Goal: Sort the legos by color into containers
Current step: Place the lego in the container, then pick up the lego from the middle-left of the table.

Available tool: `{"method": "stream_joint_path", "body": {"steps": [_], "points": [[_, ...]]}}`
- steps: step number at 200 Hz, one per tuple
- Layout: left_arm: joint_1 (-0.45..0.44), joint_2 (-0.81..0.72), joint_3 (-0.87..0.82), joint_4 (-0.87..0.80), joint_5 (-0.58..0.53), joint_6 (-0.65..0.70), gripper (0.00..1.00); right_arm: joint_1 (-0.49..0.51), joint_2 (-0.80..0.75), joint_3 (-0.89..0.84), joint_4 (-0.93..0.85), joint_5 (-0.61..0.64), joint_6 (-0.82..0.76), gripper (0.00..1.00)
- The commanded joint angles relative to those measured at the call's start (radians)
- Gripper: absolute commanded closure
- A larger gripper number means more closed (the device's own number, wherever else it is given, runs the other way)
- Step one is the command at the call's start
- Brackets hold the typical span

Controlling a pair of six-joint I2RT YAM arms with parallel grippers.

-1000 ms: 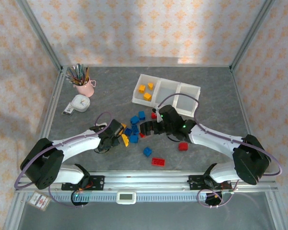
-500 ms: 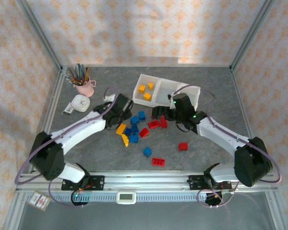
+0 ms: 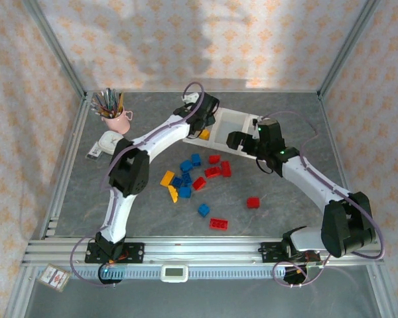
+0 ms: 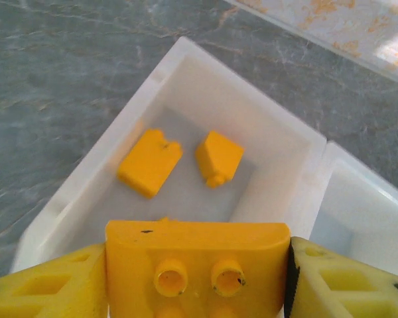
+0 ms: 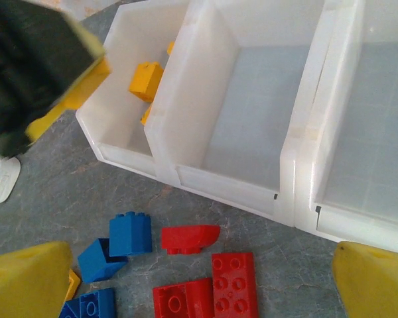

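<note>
Left wrist: left gripper [image 4: 198, 285] clamps yellow brick [image 4: 198, 248] above white tray [image 4: 186, 52] end compartment (right gripper [image 5: 202, 285] wide open, empty).

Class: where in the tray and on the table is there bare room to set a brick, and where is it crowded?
Bare: in the tray, the middle compartment and right compartment; the table's far strip behind it. Crowded: the brick cluster before it; the left compartment holds yellow bricks.

Pale walls [image 3: 186, 46] with orange flowers stand round me, sunlit in patches — my table [image 3: 278, 215] is grey and marbled.
</note>
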Motion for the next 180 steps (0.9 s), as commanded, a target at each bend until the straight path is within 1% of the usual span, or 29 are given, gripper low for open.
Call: {"method": "stream_joint_path", "body": {"steps": [1,19,38,56,75,106,128,166,180], "points": [[0.018,0.077,0.124,-0.019,0.025,-0.018,0.39,-0.008,0.006,0.04,-0.003,0.023,-0.008,0.0],[0.025,0.13,0.197,-0.036,0.036,-0.032,0.34,-0.009,0.007,0.051,-0.009,0.02,-0.022,0.0],[0.031,0.14,0.229,-0.046,0.042,-0.039,0.28,-0.009,0.001,0.057,-0.009,0.005,-0.034,0.0],[0.033,0.123,0.226,-0.04,0.055,-0.035,0.26,-0.009,-0.005,0.06,-0.005,-0.022,-0.044,0.0],[0.033,0.097,0.219,-0.051,0.044,-0.03,0.24,-0.007,-0.007,0.064,-0.01,-0.047,-0.05,0.0],[0.032,0.027,0.166,-0.05,0.053,-0.027,0.23,-0.003,-0.016,0.062,-0.018,-0.075,-0.039,0.0],[0.029,-0.07,0.047,-0.013,0.08,-0.018,0.23,0.014,-0.032,0.052,-0.028,-0.086,-0.034,0.0],[0.016,-0.296,-0.282,0.081,0.102,-0.022,0.22,0.058,-0.055,0.013,-0.04,-0.094,-0.031,0.0],[0.007,-0.404,-0.406,0.106,0.115,-0.028,0.22,0.078,-0.062,-0.006,-0.042,-0.1,-0.027,0.0]]}}
